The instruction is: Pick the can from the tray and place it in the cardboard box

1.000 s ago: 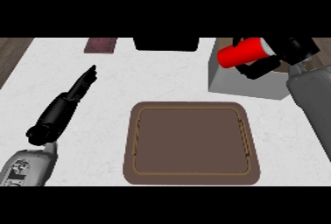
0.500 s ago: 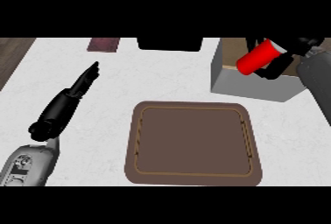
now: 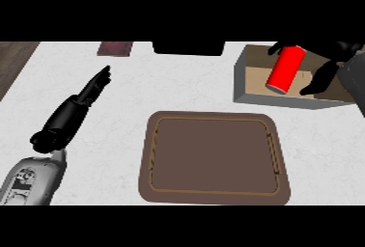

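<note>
The red can lies tilted inside the cardboard box at the back right, its lower end near the box's front wall. My right hand hovers over the box's far right corner. Its thumb is by the can's top end, and its fingers are spread to the right, with a gap between them and the can. The brown tray sits in the middle of the counter with nothing in it. At the left, my left hand stays open, fingers straight and pointing away.
A dark red flat item lies at the back left. A black object stands at the back centre, just left of the box. Dark wood floor shows past the counter's left edge.
The right hand carried the can rightward and down into the box. Its fingers have spread off the can. The left arm has not moved.
</note>
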### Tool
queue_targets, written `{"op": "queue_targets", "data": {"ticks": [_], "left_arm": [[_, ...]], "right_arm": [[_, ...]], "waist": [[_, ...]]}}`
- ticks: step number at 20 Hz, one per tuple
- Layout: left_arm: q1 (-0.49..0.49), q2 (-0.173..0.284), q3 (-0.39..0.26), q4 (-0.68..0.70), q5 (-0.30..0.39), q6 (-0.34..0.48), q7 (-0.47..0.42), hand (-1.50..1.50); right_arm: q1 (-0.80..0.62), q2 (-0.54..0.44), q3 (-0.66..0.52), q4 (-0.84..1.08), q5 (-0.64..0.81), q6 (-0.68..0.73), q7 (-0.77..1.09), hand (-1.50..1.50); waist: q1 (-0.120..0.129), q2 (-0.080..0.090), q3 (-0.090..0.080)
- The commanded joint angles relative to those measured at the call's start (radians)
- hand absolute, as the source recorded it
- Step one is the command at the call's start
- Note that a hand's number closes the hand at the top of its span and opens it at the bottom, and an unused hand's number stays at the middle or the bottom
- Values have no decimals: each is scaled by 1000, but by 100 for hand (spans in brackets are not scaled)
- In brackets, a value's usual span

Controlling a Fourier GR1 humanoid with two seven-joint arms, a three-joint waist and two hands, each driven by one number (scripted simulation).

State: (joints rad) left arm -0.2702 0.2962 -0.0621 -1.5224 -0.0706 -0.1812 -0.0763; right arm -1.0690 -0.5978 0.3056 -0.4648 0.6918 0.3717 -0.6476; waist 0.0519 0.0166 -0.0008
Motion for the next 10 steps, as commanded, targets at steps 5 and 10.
{"op": "queue_targets", "data": {"ticks": [5,10], "left_arm": [[3,-1,7,11,-1,2,14,0],[-50,-26,-4,21,-12,18,35,0]], "right_arm": [[-58,101,-346,129,-377,166,-75,-150],[-116,68,-512,283,-543,266,105,-150]], "waist": [[-13,-5,4],[-13,8,3]]}}
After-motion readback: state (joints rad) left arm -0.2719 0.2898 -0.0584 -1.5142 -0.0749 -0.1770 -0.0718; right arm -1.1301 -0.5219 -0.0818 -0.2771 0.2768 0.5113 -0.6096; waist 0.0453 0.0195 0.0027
